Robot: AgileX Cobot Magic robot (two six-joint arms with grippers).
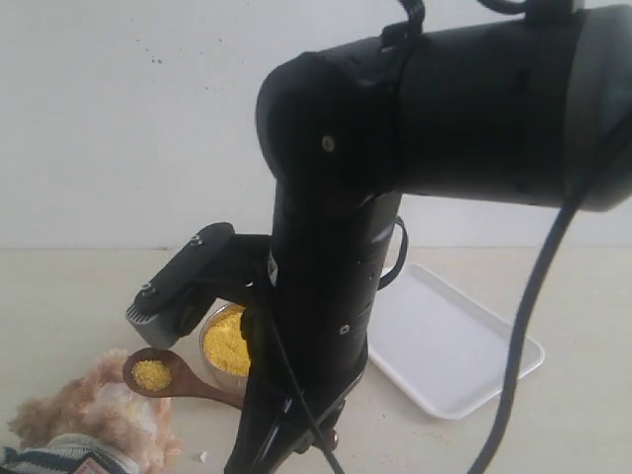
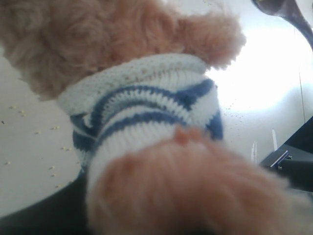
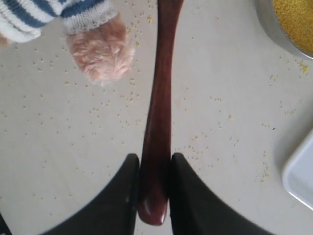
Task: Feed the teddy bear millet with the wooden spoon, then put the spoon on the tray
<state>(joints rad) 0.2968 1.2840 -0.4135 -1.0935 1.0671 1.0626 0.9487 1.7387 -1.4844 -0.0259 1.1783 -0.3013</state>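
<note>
The teddy bear (image 1: 94, 410) lies at the front left, its striped shirt (image 2: 146, 112) close in the left wrist view. Its furry leg (image 2: 190, 191) fills the left gripper's jaws, with a dark finger (image 2: 34, 218) against it. My right gripper (image 3: 154, 157) is shut on the end of the wooden spoon (image 3: 160, 98). The spoon's bowl (image 1: 153, 373) carries millet and hovers right by the bear's head. More millet (image 1: 229, 341) fills the steel bowl behind it. The white tray (image 1: 449, 346) lies to the right.
The right arm's thick black links (image 1: 326, 296) block the middle of the exterior view. Stray grains (image 3: 195, 142) dot the table. The steel bowl's rim (image 3: 271, 27) and a tray corner (image 3: 301, 174) lie beside the spoon handle.
</note>
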